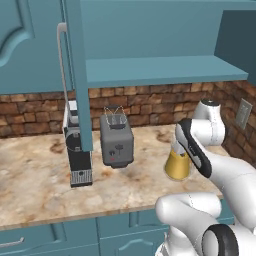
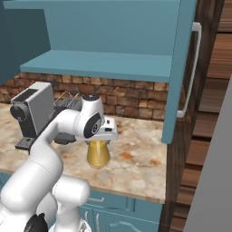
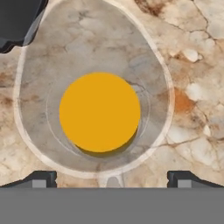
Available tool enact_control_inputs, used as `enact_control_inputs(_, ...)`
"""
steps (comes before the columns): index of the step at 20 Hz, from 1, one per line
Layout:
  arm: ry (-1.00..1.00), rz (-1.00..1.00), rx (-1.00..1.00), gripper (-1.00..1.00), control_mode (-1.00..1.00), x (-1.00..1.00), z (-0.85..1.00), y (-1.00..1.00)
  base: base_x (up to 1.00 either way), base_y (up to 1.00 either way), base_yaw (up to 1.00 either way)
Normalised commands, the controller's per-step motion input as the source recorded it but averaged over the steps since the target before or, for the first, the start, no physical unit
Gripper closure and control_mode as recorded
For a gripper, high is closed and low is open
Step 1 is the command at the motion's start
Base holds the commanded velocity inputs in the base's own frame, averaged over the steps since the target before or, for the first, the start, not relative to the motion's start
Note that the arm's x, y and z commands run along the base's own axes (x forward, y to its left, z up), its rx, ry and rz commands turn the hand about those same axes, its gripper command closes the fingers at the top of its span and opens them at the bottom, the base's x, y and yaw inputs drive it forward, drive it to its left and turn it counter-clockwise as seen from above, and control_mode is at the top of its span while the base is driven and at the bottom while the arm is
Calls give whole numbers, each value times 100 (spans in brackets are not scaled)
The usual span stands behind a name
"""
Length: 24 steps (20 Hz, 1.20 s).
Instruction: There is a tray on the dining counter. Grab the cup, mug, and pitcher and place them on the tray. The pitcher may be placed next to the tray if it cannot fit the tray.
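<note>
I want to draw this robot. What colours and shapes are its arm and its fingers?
The arm is glossy white, made of fat rounded tubes with dark grey-black rings and caps at the joints. The gripper has two small dark, blocky finger tips with lighter grey patches.

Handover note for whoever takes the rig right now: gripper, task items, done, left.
Gripper: open, holding nothing, poised directly above the pitcher, looking straight down its neck at the orange liquid.
Pitcher: upright on the marble worktop below the teal shelf, right of the toaster and coffee machine.
Tray, cup, mug: not located from here.
Done: nothing placed, as far as these views show.
Left: lower, close on the pitcher, carry it to the tray or beside it, then fetch the cup and mug.
</note>
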Motion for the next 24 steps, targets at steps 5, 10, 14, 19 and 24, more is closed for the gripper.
enact_control_inputs(5, 7, 3, 0, -100, -100, 0, -2, 0, 0, 0, 0)
enact_control_inputs(10, 5, 1, 0, -100, -100, 0, -1, 0, 0, 0, 0)
enact_control_inputs(14, 4, 0, 0, -100, -100, 0, -2, 0, 0, 0, 0)
enact_control_inputs(19, 3, 0, 0, -100, -100, 0, -4, 0, 0, 0, 0)
enact_control_inputs(24, 4, 0, 0, -100, -100, 0, -2, 0, 0, 0, 0)
